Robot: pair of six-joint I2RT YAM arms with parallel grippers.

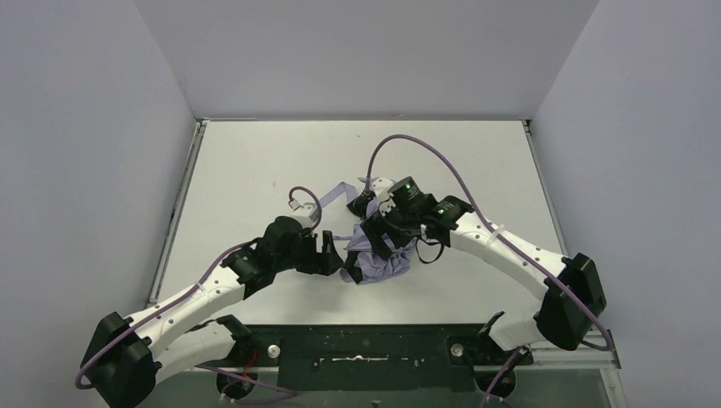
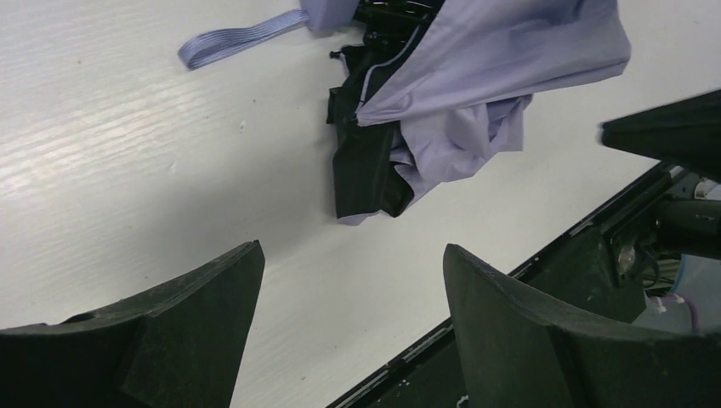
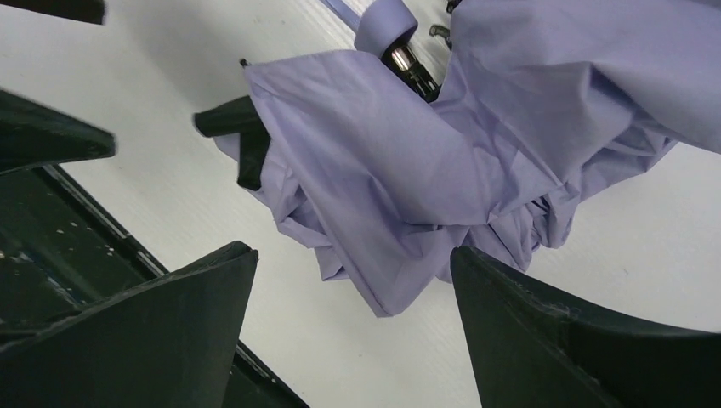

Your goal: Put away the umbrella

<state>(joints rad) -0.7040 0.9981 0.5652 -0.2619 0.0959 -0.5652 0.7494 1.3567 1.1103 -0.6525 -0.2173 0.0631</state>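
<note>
The umbrella (image 1: 380,262) lies collapsed on the white table, its pale lavender fabric loose and crumpled. In the left wrist view its fabric (image 2: 485,76) lies ahead of my fingers, with a black flap (image 2: 364,170) below it and the wrist loop (image 2: 242,38) stretched out to the left. My left gripper (image 2: 353,251) is open and empty, just left of the umbrella (image 1: 333,252). My right gripper (image 3: 354,251) is open, over the umbrella (image 1: 380,236), with loose fabric (image 3: 408,178) hanging just ahead of its fingertips. The lavender handle (image 3: 387,24) shows at the top.
The black base rail (image 1: 366,353) runs along the table's near edge, close behind both grippers (image 2: 544,280). A finger of the right gripper (image 2: 672,127) shows in the left wrist view. Grey walls enclose the table (image 1: 255,161) on three sides.
</note>
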